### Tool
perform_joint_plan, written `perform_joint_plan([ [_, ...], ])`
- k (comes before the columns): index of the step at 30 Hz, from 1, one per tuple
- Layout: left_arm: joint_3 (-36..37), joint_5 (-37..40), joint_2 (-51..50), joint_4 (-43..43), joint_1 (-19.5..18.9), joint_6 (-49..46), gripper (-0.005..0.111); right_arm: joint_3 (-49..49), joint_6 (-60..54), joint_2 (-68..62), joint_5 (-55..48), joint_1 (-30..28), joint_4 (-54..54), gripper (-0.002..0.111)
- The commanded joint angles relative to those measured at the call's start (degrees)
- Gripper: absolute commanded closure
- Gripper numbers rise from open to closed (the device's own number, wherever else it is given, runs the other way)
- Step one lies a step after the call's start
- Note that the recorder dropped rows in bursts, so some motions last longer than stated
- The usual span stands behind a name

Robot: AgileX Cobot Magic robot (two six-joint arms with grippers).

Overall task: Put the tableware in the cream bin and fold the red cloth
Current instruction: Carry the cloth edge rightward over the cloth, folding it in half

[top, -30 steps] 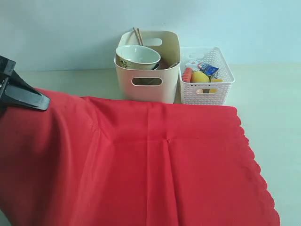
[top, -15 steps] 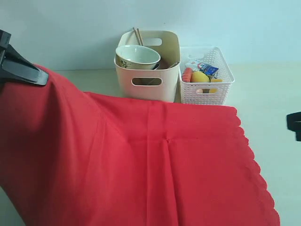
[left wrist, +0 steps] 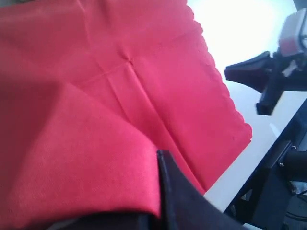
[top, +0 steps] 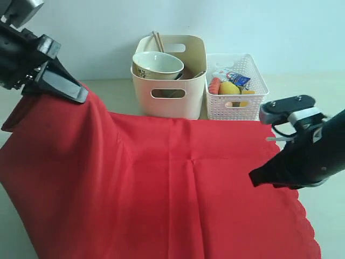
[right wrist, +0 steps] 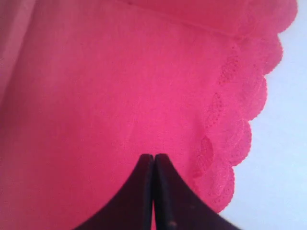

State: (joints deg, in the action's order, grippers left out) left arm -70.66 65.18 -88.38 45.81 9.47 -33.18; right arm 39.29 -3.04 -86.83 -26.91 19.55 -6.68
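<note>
red cloth [top: 178,183]: spread over the table and filling the lower and middle of the exterior view. Its far-left corner is held up off the surface at the upper left of the frame, with fabric sloping down from it. The rest lies flat, with crease lines through the middle.
table [top: 318,108]: pale surface, showing bare to the right of the cloth and behind it.
scalloped edge [right wrist: 240,120]: runs down the right side of the cloth in the exterior view and lies flat on the table.
left gripper [top: 80,96]: upper left of the exterior view, clamped on the raised corner of the red cloth. Its wrist view shows fabric pinched at the black finger.
right gripper [top: 254,178]: right of frame, over the cloth just inside the scalloped edge. The fingertips [right wrist: 146,167] are pressed together with nothing between them. They do not touch the fabric.
cream bin [top: 170,105]: upper centre, upright, just behind the cloth's far edge.
white basket [top: 237,110]: directly right of the cream bin, with perforated walls, holding small items.
bowl [top: 158,65]: inside the cream bin on its left side, rim standing above the bin's rim. A dark item sits beside it, not identifiable.
chopsticks [top: 157,40]: inside the cream bin at its back left, ends showing above the bowl.
lemon [top: 229,88]: in the white basket, near its front.
carton [top: 239,80]: in the white basket, just behind the lemon.
</note>
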Motion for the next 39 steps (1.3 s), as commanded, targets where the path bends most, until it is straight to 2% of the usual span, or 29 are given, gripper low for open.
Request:
perform_joint_plan([
  [1, -3.6, 0.3, -1.9, 0.4, 4.5, 3.0, 0.107, 1.6, 6.7, -7.4, 2.2, 0.8, 6.4, 0.108],
  [2, -5.4, 0.2, -3.2, -1.5, 6.7, 5.3, 0.107, 1.8, 8.4, -9.6, 3.0, 0.8, 7.9, 0.108],
  [8, -10.8, -0.9, -8.1, -7.3, 13.7, 11.7, 0.107, 1.8, 10.7, -13.8, 5.2, 0.8, 8.2, 0.108],
  [17, -22.3, -1.2, -19.3, -8.0, 24.9, 17.4, 0.107, 1.8, 11.3, -15.9, 5.3, 0.8, 8.2, 0.108],
  [23, -24.6, -8.8, -26.6, -7.5, 32.8, 18.7, 0.107, 1.8, 11.3, -15.9, 5.3, 0.8, 8.1, 0.108],
  [29, -24.6, -15.2, -30.4, -5.5, 36.3, 18.7, 0.107, 1.8, 11.3, -13.7, 3.3, 0.8, 8.5, 0.108],
  [31, -24.6, -17.6, -31.0, -4.3, 36.6, 18.7, 0.106, 1.8, 14.6, -10.1, 0.7, 0.8, 12.7, 0.108],
  [33, -24.6, -18.8, -31.3, -3.0, 36.6, 18.7, 0.101, 2.5, 20.6, -7.1, -2.7, 0.8, 19.0, 0.108],
  [36, -24.6, -19.8, -31.3, -1.3, 36.6, 18.7, 0.088, 5.4, 29.4, -2.6, -14.0, 0.8, 29.9, 0.108],
  [39, -24.6, -21.4, -31.3, 1.4, 36.7, 18.7, 0.075, 9.3, 30.4, 0.9, -25.3, 0.8, 37.0, 0.108],
])
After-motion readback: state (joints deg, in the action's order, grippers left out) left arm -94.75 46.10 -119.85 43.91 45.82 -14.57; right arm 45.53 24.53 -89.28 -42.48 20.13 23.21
